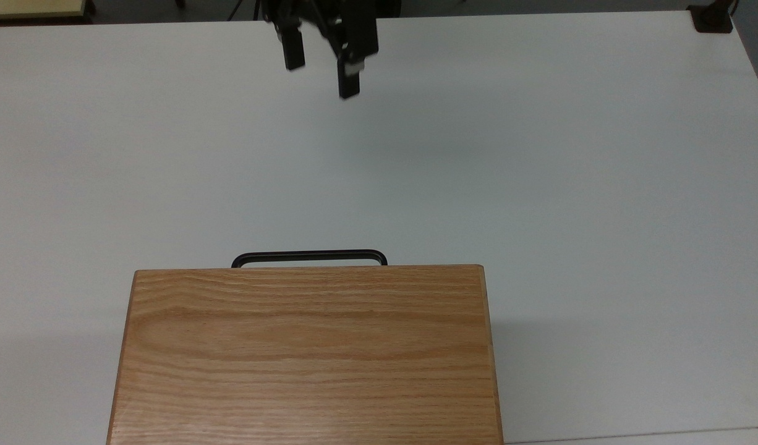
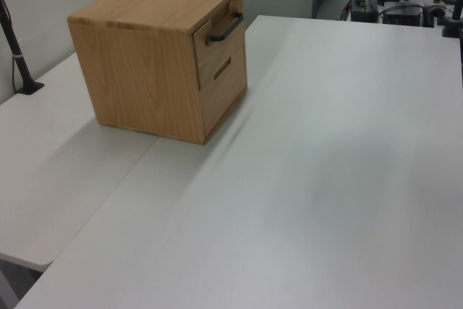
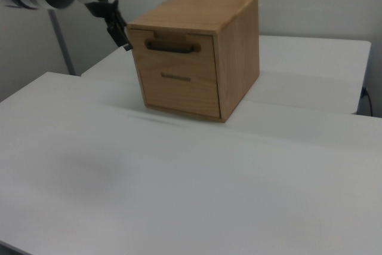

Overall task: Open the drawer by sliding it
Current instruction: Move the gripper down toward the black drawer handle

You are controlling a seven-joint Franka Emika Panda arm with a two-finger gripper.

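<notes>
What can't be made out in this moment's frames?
- The drawer: its inside is hidden; it sits shut in the cabinet.
- Its front: in the top view the cabinet top covers it, leaving the handle.
- The gripper: the top view's upper edge cuts off the arm behind it.

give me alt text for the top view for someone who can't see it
A wooden cabinet sits at the bottom of a white table, its black drawer handle poking out from the front edge. The robot's black tool hangs open near the top edge, well apart from the handle.
</notes>
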